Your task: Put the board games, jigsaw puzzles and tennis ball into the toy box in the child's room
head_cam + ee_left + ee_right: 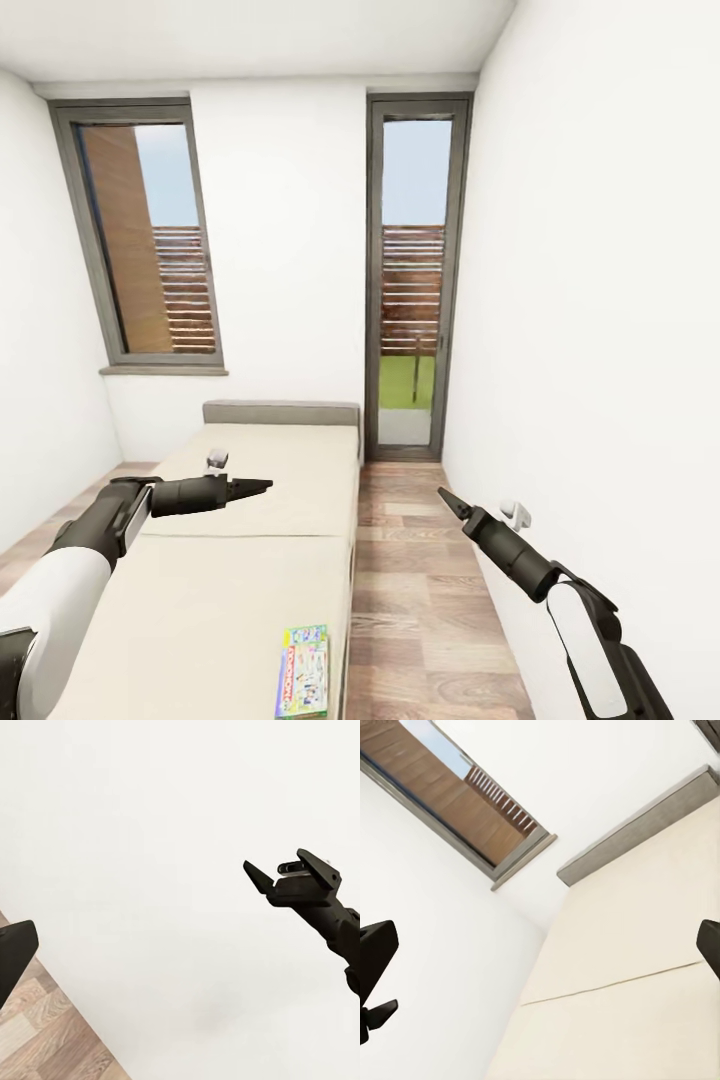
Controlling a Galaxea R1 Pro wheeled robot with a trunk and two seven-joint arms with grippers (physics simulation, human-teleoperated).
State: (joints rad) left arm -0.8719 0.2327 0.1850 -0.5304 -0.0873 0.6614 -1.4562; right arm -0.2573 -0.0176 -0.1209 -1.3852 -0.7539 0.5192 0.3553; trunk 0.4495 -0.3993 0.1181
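**Q:** Nearest the head camera, what is there?

**A:** Both forearms, raised over the scene. Just past them, below and to the inner side of the right gripper [445, 494], one board game [303, 670] lies flat on the bed [250, 560], close to the mattress edge by the floor. Its lid is pale with green edges.

**Q:** Is either hand carrying something?

**A:** No. The left gripper [262, 485] hangs above the middle of the bed with nothing between its fingers; in the head view they look drawn to a point, but how wide they stand I cannot tell. The right gripper is seen from the left wrist camera [292, 876] with its jaws parted and empty, against the bare wall [600, 300]. Its own wrist camera looks across the mattress to the grey headboard [637, 825] and a window [457, 795].

**Q:** And the board game relative to the hands?

**A:** Well apart from both, lower than either and nearer the robot's body than the fingertips.

**Q:** How far along is the task, then?

**A:** I judge it early or mid-way. At least this game is still to be picked up. Of a second game on the bed I see nothing on the mattress in view. Table, toy box, puzzles and ball lie outside these views, so what is already stowed cannot be judged.
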